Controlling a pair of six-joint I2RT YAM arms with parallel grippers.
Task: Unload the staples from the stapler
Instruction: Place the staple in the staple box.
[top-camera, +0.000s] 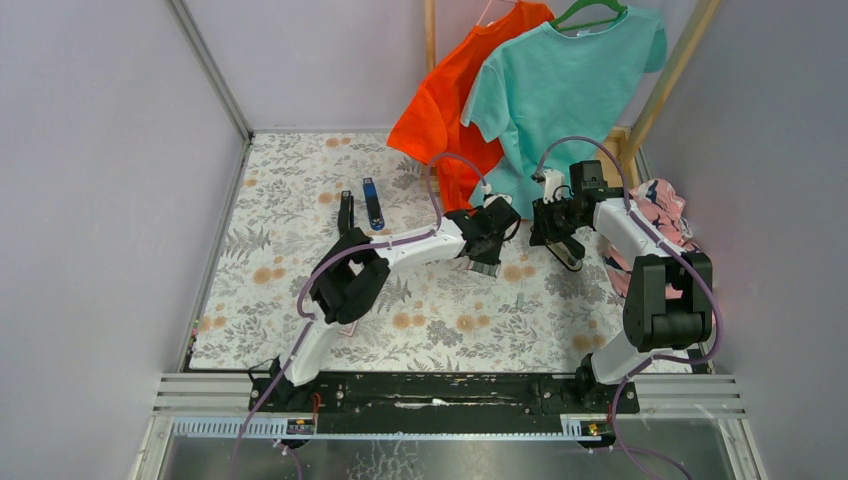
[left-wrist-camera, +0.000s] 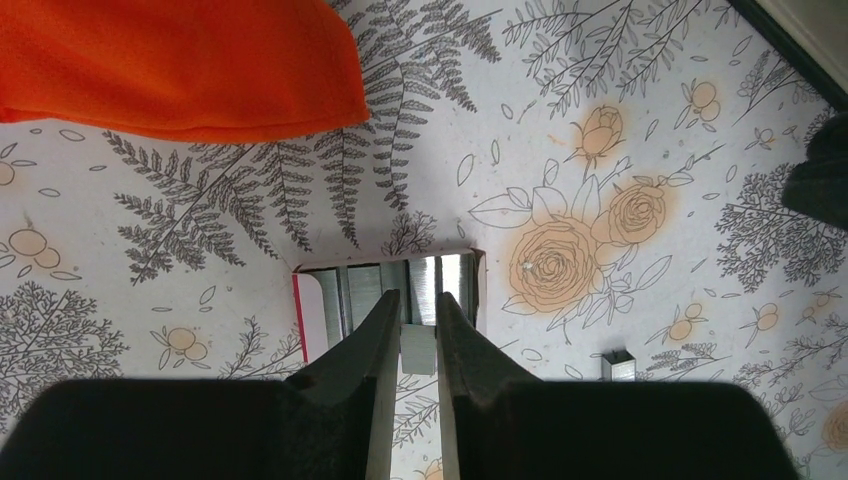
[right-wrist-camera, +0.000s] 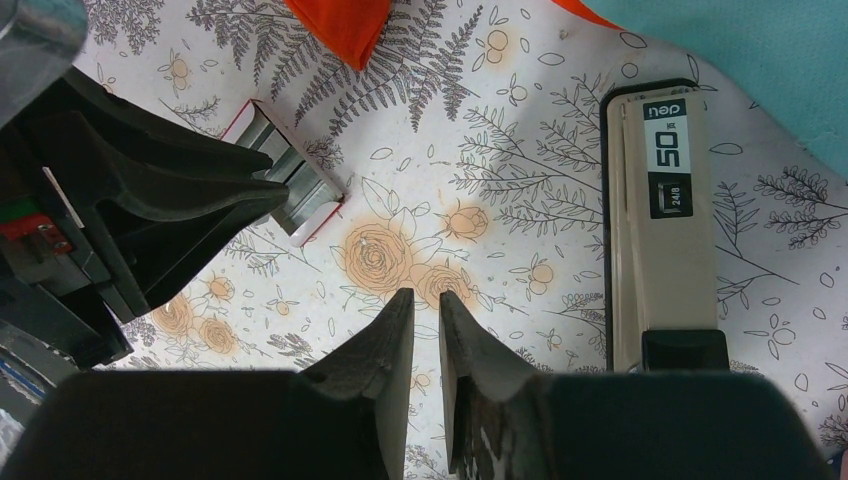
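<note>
A short silvery strip of staples (left-wrist-camera: 417, 348) sits pinched between the fingertips of my left gripper (left-wrist-camera: 412, 322), which is shut on it just above the red-and-white card (left-wrist-camera: 312, 312) holding more silvery strips. Another tiny staple piece (left-wrist-camera: 617, 365) lies on the cloth to the right. The stapler (right-wrist-camera: 660, 215), black-edged with a pale grey face and a "50" label, lies flat to the right of my right gripper (right-wrist-camera: 426, 300). That gripper hovers over the cloth with its jaws almost together and nothing between them. In the top view the stapler (top-camera: 570, 256) lies below the right gripper (top-camera: 553, 240).
Orange (top-camera: 450, 90) and teal (top-camera: 560, 90) shirts hang at the back, the orange hem close to the left gripper (top-camera: 486, 258). A slim blue-and-black bar (top-camera: 373, 203) and a black piece (top-camera: 346, 212) lie far left. Pink cloth (top-camera: 665, 205) lies at the right edge.
</note>
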